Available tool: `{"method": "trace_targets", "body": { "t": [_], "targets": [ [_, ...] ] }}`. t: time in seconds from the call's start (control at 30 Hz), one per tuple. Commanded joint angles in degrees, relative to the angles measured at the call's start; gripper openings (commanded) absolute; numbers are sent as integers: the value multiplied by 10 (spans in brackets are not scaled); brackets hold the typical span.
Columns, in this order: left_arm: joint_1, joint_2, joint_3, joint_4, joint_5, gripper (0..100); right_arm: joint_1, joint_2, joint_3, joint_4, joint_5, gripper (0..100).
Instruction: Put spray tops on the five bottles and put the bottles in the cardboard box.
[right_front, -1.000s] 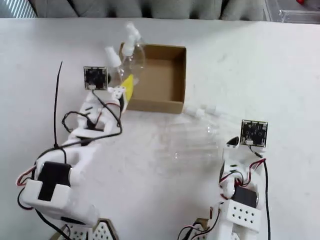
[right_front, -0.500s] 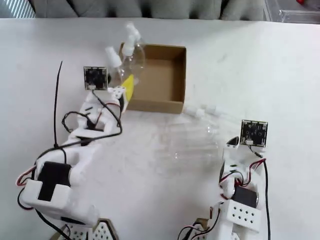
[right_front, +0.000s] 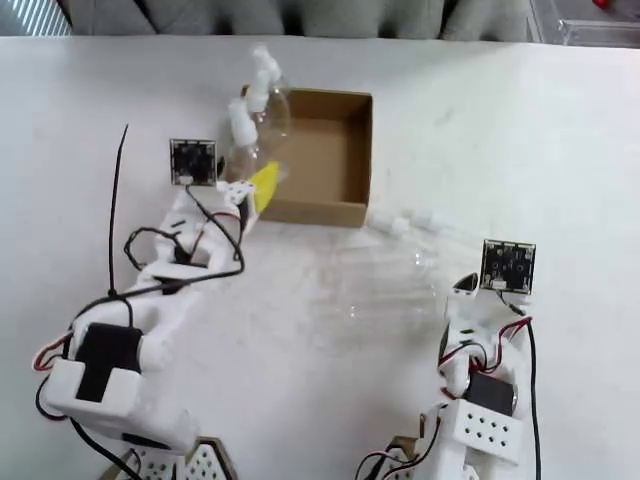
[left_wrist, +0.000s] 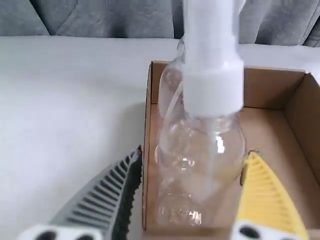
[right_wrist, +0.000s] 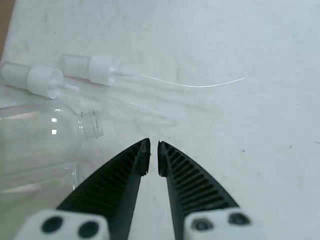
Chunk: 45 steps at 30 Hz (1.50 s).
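Left hand (left_wrist: 194, 156) open around bottle (left_wrist: 200, 135) (right hand (right_wrist: 153, 150) closed).

White counter (right_front: 520, 120), matte, faint scuffs. An open cardboard box (right_front: 330, 208) sits on it toward the far middle. Clear bottles (right_front: 385, 285) lie on their sides on the near side of the box, and one uncapped bottle (right_wrist: 55, 127) shows its bare threaded neck. Two spray tops (right_front: 402, 222) lie loose just off the box's near right corner, beside the bottles, with thin tubes trailing across the surface.
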Motion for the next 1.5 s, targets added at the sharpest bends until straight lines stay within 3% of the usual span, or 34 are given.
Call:
{"method": "trace_targets", "body": {
  "t": [0.0,0.3,0.53,0.97,1.23,1.47],
  "targets": [
    [3,-9,-4,-11,-4,306,-1,3,6,-11,4,17],
    [1,-19,1,-11,-4,306,-1,3,6,-11,4,17],
    [15,-109,69,-6,-4,303,-1,3,6,-11,4,17],
    [16,-237,94,173,-21,302,-1,3,6,-11,4,17],
    [22,-409,174,335,-96,301,-1,3,6,-11,4,17],
    [22,-593,273,452,-97,301,-1,3,6,-11,4,17]
  ]
}}
